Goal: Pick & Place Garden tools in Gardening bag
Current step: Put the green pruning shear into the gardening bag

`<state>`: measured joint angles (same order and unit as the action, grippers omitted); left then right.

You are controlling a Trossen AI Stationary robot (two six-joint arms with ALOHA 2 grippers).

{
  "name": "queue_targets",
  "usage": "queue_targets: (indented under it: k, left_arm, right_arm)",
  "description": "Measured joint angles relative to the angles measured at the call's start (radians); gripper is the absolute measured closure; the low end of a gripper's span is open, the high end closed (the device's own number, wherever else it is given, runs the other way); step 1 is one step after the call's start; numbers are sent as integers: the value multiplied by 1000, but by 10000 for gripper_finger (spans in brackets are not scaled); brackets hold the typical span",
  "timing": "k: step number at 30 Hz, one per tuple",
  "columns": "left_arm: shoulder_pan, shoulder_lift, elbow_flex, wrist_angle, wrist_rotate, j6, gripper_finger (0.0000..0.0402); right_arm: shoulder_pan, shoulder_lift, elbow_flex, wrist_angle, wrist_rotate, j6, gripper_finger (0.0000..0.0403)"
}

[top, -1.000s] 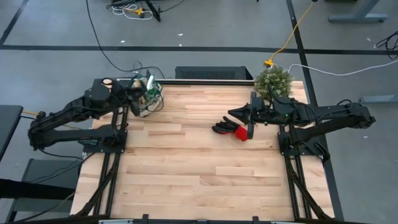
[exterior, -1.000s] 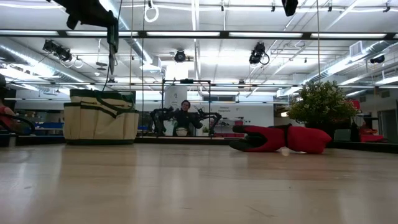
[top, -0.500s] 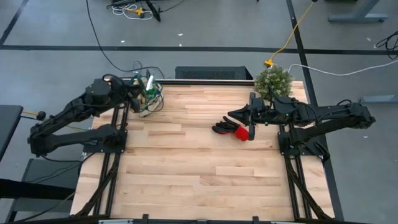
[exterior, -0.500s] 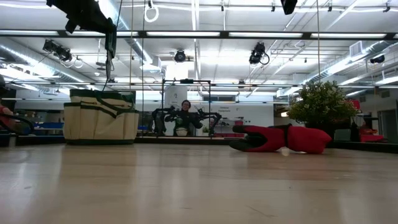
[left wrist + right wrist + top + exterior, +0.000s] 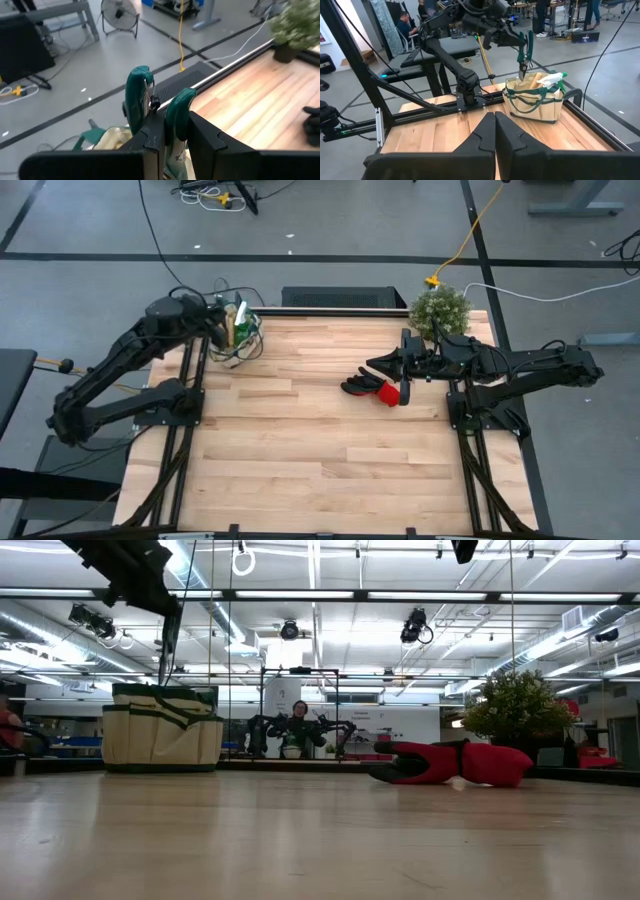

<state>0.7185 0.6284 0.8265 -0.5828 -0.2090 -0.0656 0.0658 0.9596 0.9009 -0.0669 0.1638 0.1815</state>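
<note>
Green-handled pruning shears (image 5: 524, 53) being clenched point-down by left gripper (image 5: 512, 36) above beige fabric gardening bag with green trim (image 5: 535, 100) at table's far-left corner, black-and-red gloves (image 5: 371, 389) lying mid-table, right gripper (image 5: 494, 131) being held closed, empty, beside them.

Wide bare table (image 5: 320, 450) across near half. Gloves (image 5: 370, 389) and right gripper (image 5: 403, 370) block centre-right; plant (image 5: 438, 310) far-right corner; bag (image 5: 238, 335) far-left corner.
</note>
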Motion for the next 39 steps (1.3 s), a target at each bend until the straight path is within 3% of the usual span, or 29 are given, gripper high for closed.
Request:
queue_targets:
  k: [20, 30, 39]
  left_arm:
    - [122, 179, 0, -73, 1, -1, 338]
    - [127, 156, -157, 84, 6, -27, 338]
    - [127, 157, -180, 92, -13, -32, 338]
  right_arm:
    - [0, 0, 0, -1, 0, 1, 403]
    - [0, 0, 0, -1, 0, 1, 403]
    - [0, 0, 0, -1, 1, 1, 403]
